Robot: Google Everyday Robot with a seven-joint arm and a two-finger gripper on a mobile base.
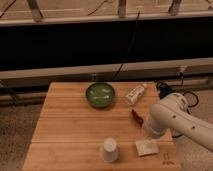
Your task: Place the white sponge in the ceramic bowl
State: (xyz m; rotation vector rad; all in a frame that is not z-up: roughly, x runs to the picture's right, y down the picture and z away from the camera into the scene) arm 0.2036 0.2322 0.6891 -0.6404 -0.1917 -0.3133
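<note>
The white sponge point(146, 147) lies flat on the wooden table point(70, 125) near the front right edge. The green ceramic bowl point(100, 95) stands at the table's far middle, with nothing in it but pale reflections. My white arm point(172, 117) reaches in from the right. My gripper point(148, 133) is at its lower end, just above and behind the sponge and largely hidden by the arm's body. The sponge lies free on the table.
A white upturned paper cup point(109, 149) stands left of the sponge. A white labelled bottle point(136, 93) lies right of the bowl. A small red object point(136, 117) lies between the bottle and the arm. Cables point(165, 87) trail off the table's far right corner.
</note>
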